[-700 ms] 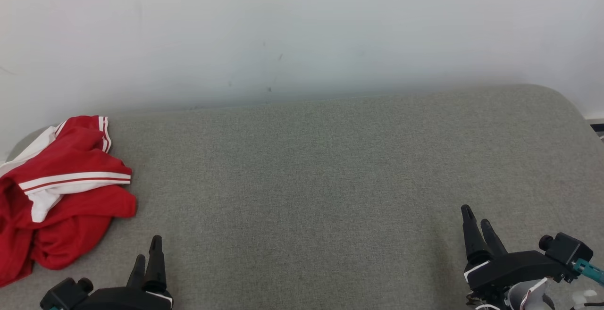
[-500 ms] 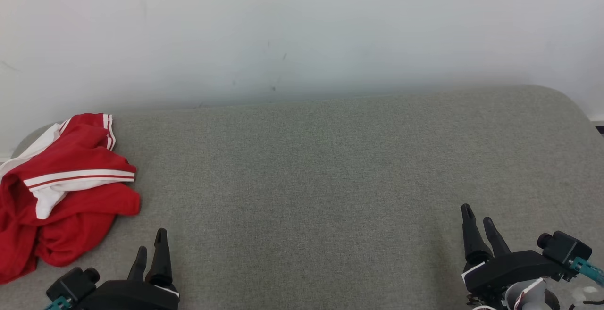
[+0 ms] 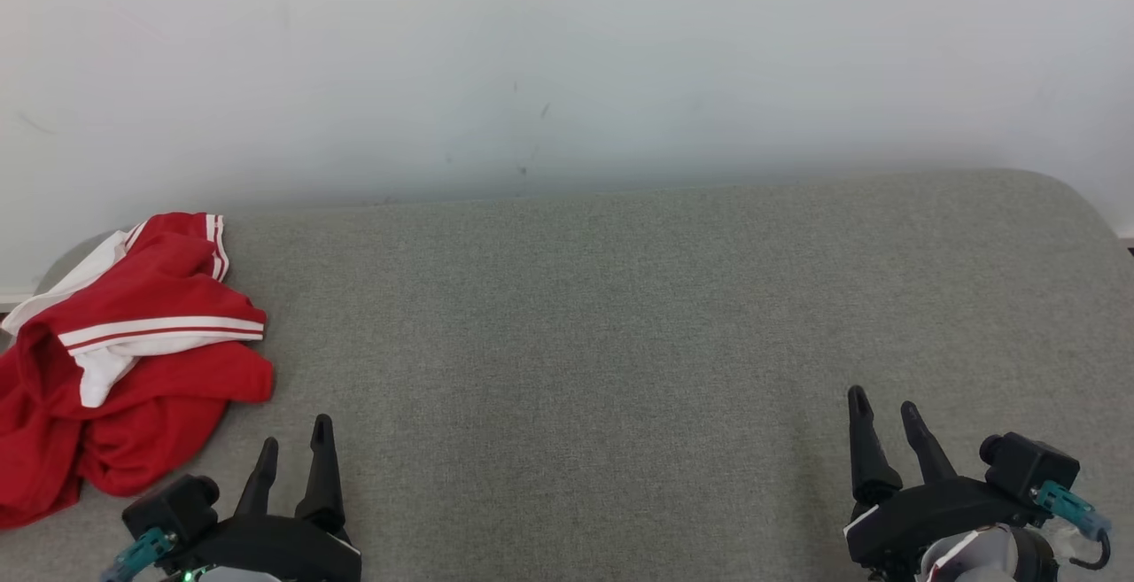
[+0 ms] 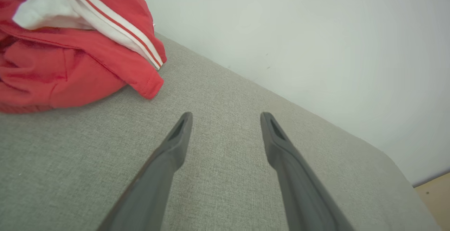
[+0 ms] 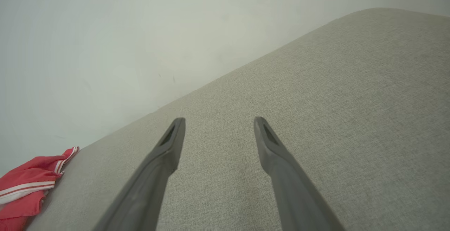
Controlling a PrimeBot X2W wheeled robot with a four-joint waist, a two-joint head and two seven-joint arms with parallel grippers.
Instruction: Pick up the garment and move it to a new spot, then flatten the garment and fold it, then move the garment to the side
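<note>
Garment [image 3: 133, 360]: one, red with white striped trim, crumpled in a heap at the far left of the tabletop [image 3: 576, 316], its left part running past the head view's left edge; whether it hangs over the tabletop's side cannot be told. Tabletop: one, covered in grey woven cloth, with rounded far corners; its far edge lies along the wall [image 3: 567, 59], one, pale and plain. Left gripper [image 3: 296, 434]: one, low at the near left, jaws open with bare cloth between them, near the garment's right hem but apart from it. Right gripper [image 3: 882, 400]: one, low at the near right, jaws open likewise, well apart from the garment. Open room: the middle and right of the tabletop, from the garment's right edge to the rounded far right corner, show as bare cloth. Floor [image 4: 436, 196]: one tan strip past the tabletop's corner in the left wrist view.
</note>
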